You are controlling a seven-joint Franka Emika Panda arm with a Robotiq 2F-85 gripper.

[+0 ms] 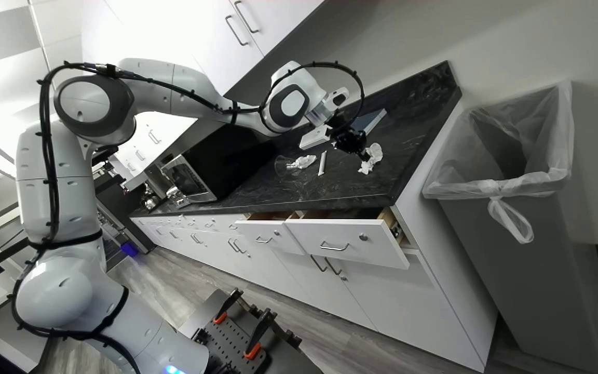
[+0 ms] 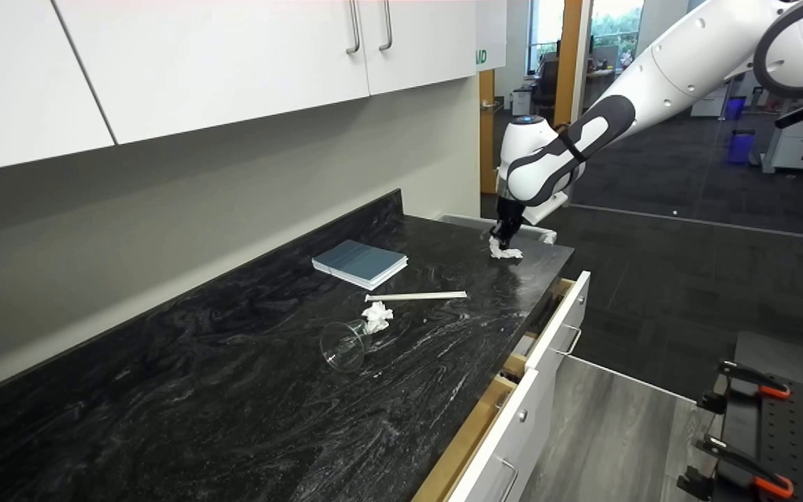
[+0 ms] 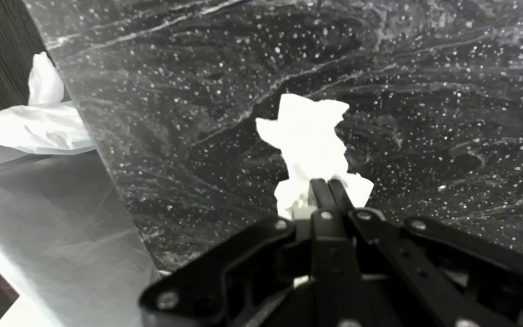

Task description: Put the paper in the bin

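The gripper (image 3: 327, 182) is pinched closed on the crumpled paper (image 3: 309, 136), down at the end of the black, pale-veined countertop (image 2: 234, 404). Just past that end stands the lined grey bin (image 1: 527, 259); farther along, a clear cup (image 2: 342, 346) lies tipped, with drawers (image 1: 345, 235) gaping below and white cabinets (image 2: 234, 56) above.

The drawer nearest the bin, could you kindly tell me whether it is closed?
No, in both exterior views the drawer stands pulled out from the white cabinet.
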